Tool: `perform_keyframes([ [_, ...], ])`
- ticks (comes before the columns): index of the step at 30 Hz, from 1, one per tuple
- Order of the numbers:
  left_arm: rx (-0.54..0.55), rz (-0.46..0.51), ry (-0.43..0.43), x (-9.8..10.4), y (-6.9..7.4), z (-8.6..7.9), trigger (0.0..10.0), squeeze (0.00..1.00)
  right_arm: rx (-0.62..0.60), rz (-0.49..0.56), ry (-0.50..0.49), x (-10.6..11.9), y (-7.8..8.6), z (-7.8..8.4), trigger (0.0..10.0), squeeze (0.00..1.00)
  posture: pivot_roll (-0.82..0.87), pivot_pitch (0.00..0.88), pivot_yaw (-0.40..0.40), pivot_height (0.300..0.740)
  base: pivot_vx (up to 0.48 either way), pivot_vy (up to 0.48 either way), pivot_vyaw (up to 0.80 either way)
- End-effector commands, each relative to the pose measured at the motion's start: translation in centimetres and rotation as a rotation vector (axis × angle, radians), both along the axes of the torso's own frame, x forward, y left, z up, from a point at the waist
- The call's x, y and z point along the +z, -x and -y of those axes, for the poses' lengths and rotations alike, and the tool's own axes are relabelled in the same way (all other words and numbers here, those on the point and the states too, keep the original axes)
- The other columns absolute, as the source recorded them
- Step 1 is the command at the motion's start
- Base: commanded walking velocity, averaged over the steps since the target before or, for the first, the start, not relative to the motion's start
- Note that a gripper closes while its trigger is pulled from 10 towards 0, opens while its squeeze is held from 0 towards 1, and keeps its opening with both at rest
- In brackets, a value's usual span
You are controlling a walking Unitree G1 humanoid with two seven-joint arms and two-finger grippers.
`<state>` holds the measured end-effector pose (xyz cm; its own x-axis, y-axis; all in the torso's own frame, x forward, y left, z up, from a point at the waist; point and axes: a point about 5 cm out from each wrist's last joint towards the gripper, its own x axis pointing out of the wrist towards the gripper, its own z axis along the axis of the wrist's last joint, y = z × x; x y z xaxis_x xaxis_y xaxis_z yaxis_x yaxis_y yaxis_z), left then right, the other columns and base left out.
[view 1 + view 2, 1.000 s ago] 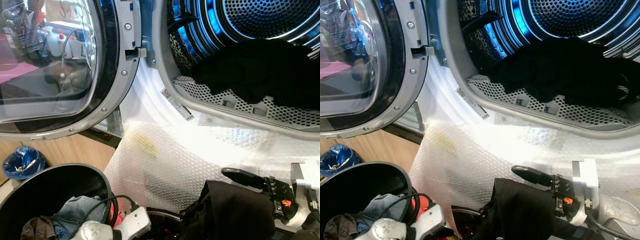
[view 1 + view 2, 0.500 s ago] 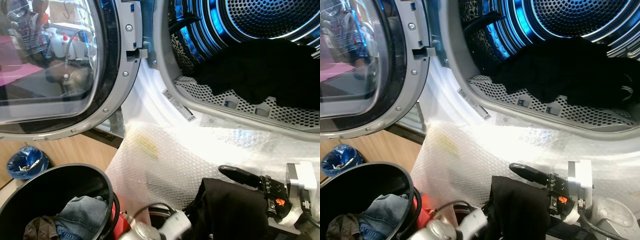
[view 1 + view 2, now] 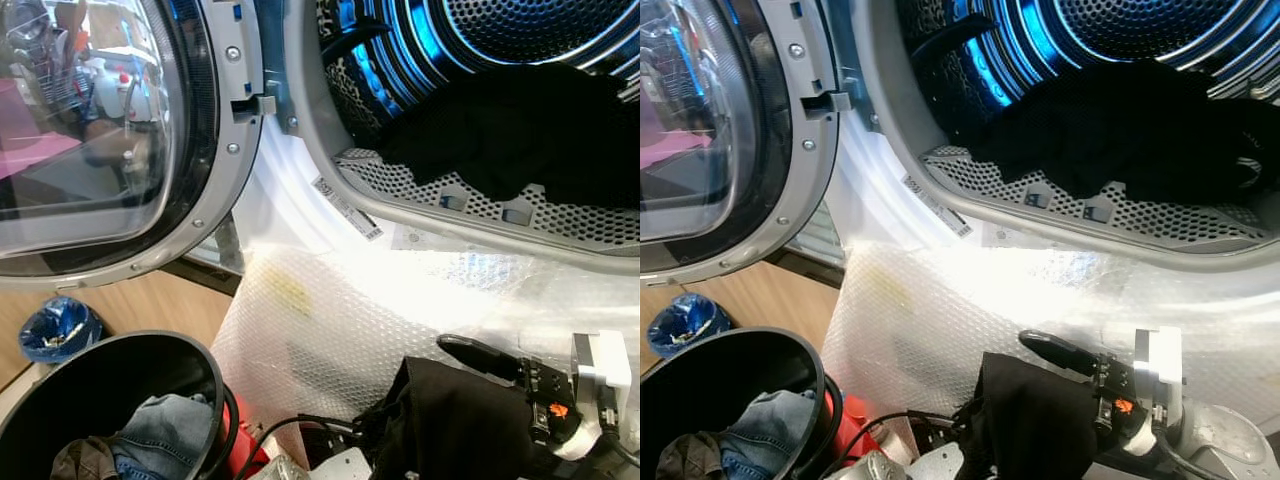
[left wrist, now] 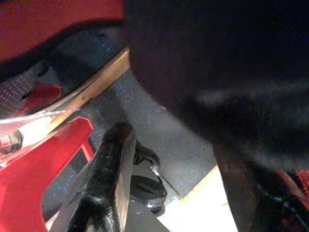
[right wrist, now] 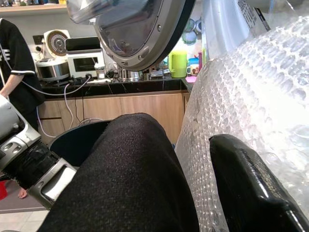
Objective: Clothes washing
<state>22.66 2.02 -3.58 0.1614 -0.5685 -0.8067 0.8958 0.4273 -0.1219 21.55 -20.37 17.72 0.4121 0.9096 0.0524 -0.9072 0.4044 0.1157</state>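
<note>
the right gripper [image 3: 470, 385] has its jaws closed on a black garment [image 3: 455, 425] that hides its lower finger; the left gripper's [image 4: 169, 159] jaws are too dark to tell.

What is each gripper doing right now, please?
Right gripper: shut on the black garment, below the washer's open drum.
Left gripper: low beside the basket, touching the same garment; open or shut cannot be told.

Pale tile floor [image 3: 160, 305] lies below. A dark counter [image 5: 116, 87] on wooden cabinets [image 5: 120, 108] carries a microwave [image 5: 84, 63] and green jug [image 5: 177, 63], under bright light.
</note>
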Motion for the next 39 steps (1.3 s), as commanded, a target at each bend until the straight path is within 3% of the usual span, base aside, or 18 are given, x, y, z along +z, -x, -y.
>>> perform_keyframes([
  [1, -0.015, 0.007, -0.001, 0.1, -0.1, 0.2, 0.0, 0.00, 0.013, 0.049, 0.000, 0.9, 0.3, -0.4, 10.0, 0.00, -0.10, 0.086, 0.046, 0.740, 0.000, 0.000, 0.00],
  [8, -0.025, 0.011, 0.028, 0.2, 0.0, 0.5, 0.0, 0.00, 0.004, 0.048, 0.002, 0.7, 0.3, -0.3, 10.0, 0.00, -0.10, 0.088, 0.051, 0.740, 0.000, 0.000, 0.00],
  [9, -0.029, 0.019, 0.017, 0.2, -0.1, 0.5, 1.5, 0.00, 0.001, 0.049, 0.004, 0.7, 0.2, -0.3, 10.0, 0.00, -0.10, 0.089, 0.053, 0.740, 0.000, 0.000, 0.00],
  [11, -0.032, 0.030, 0.000, 0.2, -0.1, 0.4, 1.5, 0.00, -0.002, 0.050, 0.005, 0.7, 0.2, -0.2, 10.0, 0.00, -0.10, 0.089, 0.053, 0.740, 0.000, 0.000, 0.00],
  [12, -0.053, 0.062, -0.024, 0.2, -0.3, 0.3, 10.0, 0.00, -0.003, 0.052, 0.004, 0.8, 0.2, -0.1, 10.0, 0.00, -0.09, 0.090, 0.053, 0.740, 0.000, 0.000, 0.00],
  [14, -0.013, 0.105, -0.044, 0.3, -0.7, 0.3, 10.0, 0.00, -0.005, 0.055, 0.005, 0.9, 0.1, -0.1, 10.0, 0.00, -0.09, 0.090, 0.053, 0.740, 0.000, 0.000, 0.00],
  [17, 0.060, 0.096, -0.100, -0.4, -0.3, -0.4, 10.0, 0.00, -0.007, 0.060, 0.008, 0.9, 0.0, -0.2, 10.0, 0.00, -0.11, 0.084, 0.060, 0.740, 0.000, 0.000, 0.00],
  [18, 0.066, 0.089, -0.097, -0.5, -0.2, -0.4, 10.0, 0.44, -0.008, 0.062, 0.007, 0.9, 0.0, -0.2, 10.0, 0.00, -0.11, 0.087, 0.062, 0.740, 0.000, 0.000, 0.00],
  [20, 0.078, 0.073, -0.094, -0.6, -0.1, -0.4, 10.0, 0.44, -0.007, 0.062, 0.005, 0.9, 0.0, -0.3, 10.0, 0.00, -0.11, 0.087, 0.062, 0.740, 0.000, 0.000, 0.00],
  [21, 0.082, 0.066, -0.088, -0.6, 0.0, -0.3, 10.0, 1.00, -0.007, 0.063, 0.005, 0.9, 0.1, -0.3, 10.0, 0.00, -0.11, 0.091, 0.062, 0.740, 0.000, 0.000, 0.00],
  [25, 0.043, 0.038, -0.065, -0.6, 0.6, 0.5, 10.0, 1.00, -0.013, 0.057, 0.005, 0.8, 0.4, -0.2, 10.0, 0.00, -0.11, 0.097, 0.067, 0.740, 0.000, 0.000, 0.00],
  [39, 0.007, 0.023, -0.051, -0.7, 1.1, 1.0, 10.0, 1.00, -0.016, 0.051, 0.002, 0.7, 0.4, -0.3, 10.0, 0.00, -0.11, 0.106, 0.074, 0.740, 0.000, 0.000, 0.00],
])
